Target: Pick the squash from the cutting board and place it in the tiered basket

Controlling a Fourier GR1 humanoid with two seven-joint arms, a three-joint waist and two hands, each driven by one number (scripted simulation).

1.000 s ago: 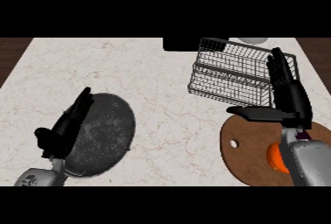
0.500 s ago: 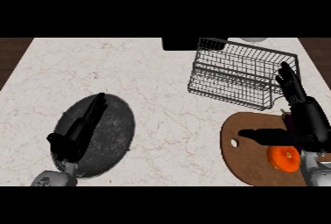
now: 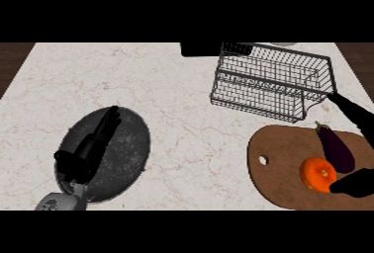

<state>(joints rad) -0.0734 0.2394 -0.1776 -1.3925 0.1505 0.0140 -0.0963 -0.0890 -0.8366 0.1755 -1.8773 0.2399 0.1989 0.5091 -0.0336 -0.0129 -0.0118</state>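
Presently, the following items are listed on the pale marbled counter [image 3: 182, 99].

- Tiered basket [image 3: 270, 81]: dark wire, set at the far right, upright, nothing seen in it.
- Cutting board [image 3: 281, 163]: brown, rounded, placed near right, just in front of the basket. A small hole is cut close to its left edge.
- Squash [image 3: 318, 173]: orange, round, laid on the right part of the cutting board, not yet lifted.
- Eggplant [image 3: 335, 146]: dark purple, long, laid just beside the squash on its far right side; contact between the two cannot be told.
- Right hand [image 3: 356, 185]: shown at the right edge. Its thumb is held against the near right side of the squash, while the straight fingers [image 3: 354, 112] are spread well apart from it, towards the basket's near right corner. Nothing is clasped.
- Plate [image 3: 128, 143]: dark, speckled, round, set near left.
- Left hand [image 3: 80, 158]: held over the plate, fingers straight and together, nothing held.
- Black box [image 3: 199, 49]: at the far edge, left of the basket.
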